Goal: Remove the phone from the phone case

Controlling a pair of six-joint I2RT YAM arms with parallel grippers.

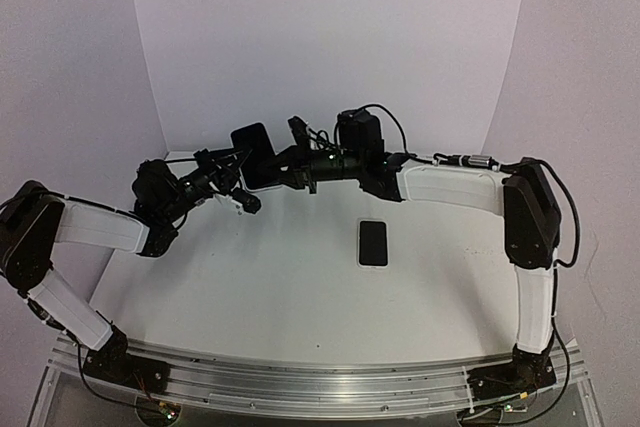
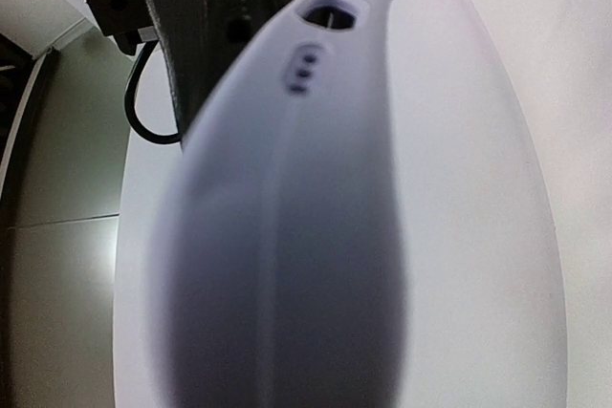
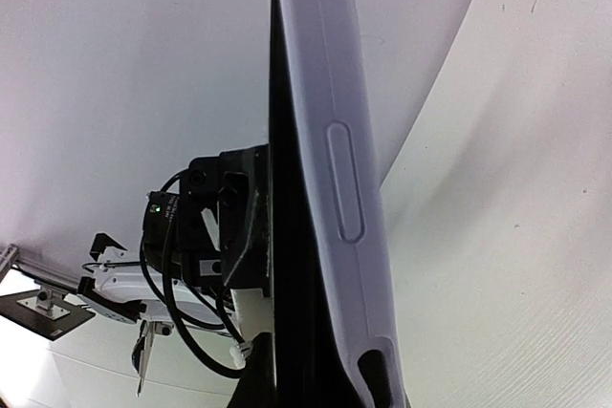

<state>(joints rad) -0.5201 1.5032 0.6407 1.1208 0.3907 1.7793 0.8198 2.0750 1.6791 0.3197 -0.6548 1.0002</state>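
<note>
A pale lavender phone case (image 1: 252,147) with a black face is held upright in the air at the back middle, between both grippers. My left gripper (image 1: 236,169) grips its left side and my right gripper (image 1: 284,161) its right side. In the left wrist view the case's edge (image 2: 287,236) fills the frame, blurred, with port cutouts at the top. In the right wrist view the case's side (image 3: 330,169) shows a button and a slot, with a black strip along its left. A black phone (image 1: 373,242) lies flat on the table. My own fingertips are hidden in both wrist views.
The white table (image 1: 300,287) has white walls behind and at both sides. The right arm's body (image 2: 191,7) shows behind the case in the left wrist view. The left arm's body and cables (image 3: 215,226) show in the right wrist view.
</note>
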